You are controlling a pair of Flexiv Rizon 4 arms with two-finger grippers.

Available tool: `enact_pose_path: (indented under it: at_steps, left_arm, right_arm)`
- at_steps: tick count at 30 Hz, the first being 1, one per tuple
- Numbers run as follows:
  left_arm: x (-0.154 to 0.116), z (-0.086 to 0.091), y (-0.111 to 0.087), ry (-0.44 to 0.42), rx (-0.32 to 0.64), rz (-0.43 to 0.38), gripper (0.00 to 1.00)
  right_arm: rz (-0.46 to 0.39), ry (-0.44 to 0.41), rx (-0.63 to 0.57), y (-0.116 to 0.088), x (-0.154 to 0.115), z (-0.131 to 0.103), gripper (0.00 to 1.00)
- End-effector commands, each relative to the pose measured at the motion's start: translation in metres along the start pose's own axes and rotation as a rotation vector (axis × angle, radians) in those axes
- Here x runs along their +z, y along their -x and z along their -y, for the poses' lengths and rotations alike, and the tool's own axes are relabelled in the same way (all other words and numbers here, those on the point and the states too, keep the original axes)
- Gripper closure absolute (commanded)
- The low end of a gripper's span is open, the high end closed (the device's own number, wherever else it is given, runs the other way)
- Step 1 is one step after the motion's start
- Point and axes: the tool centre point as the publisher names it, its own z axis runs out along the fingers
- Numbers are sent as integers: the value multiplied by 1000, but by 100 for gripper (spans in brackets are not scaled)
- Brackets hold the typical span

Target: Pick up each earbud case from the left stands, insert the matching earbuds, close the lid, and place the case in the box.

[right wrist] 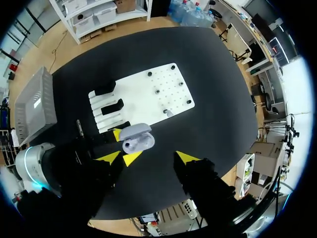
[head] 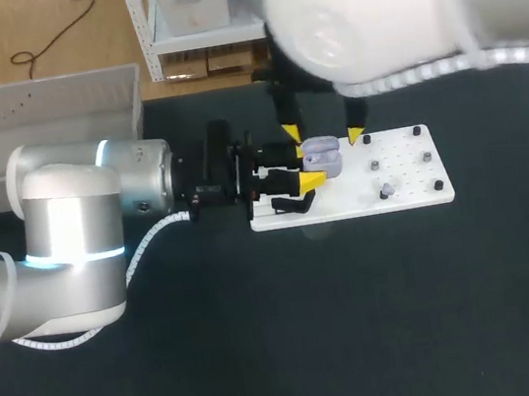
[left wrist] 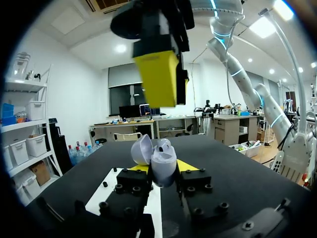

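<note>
Right arm over a case gripped by the left

Closest to the head camera is the right arm [head: 347, 16], its white rounded joint filling the far middle as it comes in from the right. Below it the right gripper [head: 323, 133] hangs released, its yellow-tipped fingers spread apart, one to each side of the earbud case [head: 321, 158] and above it, touching nothing. From the left wrist, one of those fingers [left wrist: 156, 79] shows just above the case and apart from it.

The left arm [head: 70, 227] lies across the table [head: 363, 323] from the left, and the left gripper [head: 304, 164] is clenched on the case from two sides. Seen from its own wrist, the lilac case [left wrist: 161, 156] stands between the yellow fingertips [left wrist: 187, 165] with its lid tipped open.

The case is held over the left part of a white board [head: 411, 176], close to the black stands [right wrist: 111, 106]. Black pegs [head: 417, 130] and small grey pieces [head: 383, 190], too small to tell what they are, dot the board's right part.

The tabletop is matte black and shows on every side of the board. A pale box [head: 41, 102] sits at the far left edge, well apart from the board
</note>
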Motion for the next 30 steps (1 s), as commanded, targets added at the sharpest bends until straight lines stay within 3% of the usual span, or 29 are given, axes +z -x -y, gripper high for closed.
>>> enact_pose_path:
  at_steps: [1,6,11,24,30]
  left_arm:
    - [0,-1,0,-2,0,-1,100]
    - [0,-1,0,-2,0,-1,100]
    - [0,-1,0,-2,0,-1,100]
    - [0,-1,0,-2,0,-1,100]
    - [-19,-2,-1,3,-27,-2,100]
  right_arm:
    - [75,215,2,-13,-7,56,39]
    - [80,240,-8,-15,-2,72,51]
    - [64,255,-39,-17,10,77,52]
    - [137,108,-189,-13,48,73,53]
    - [159,79,-222,-5,63,75,55]
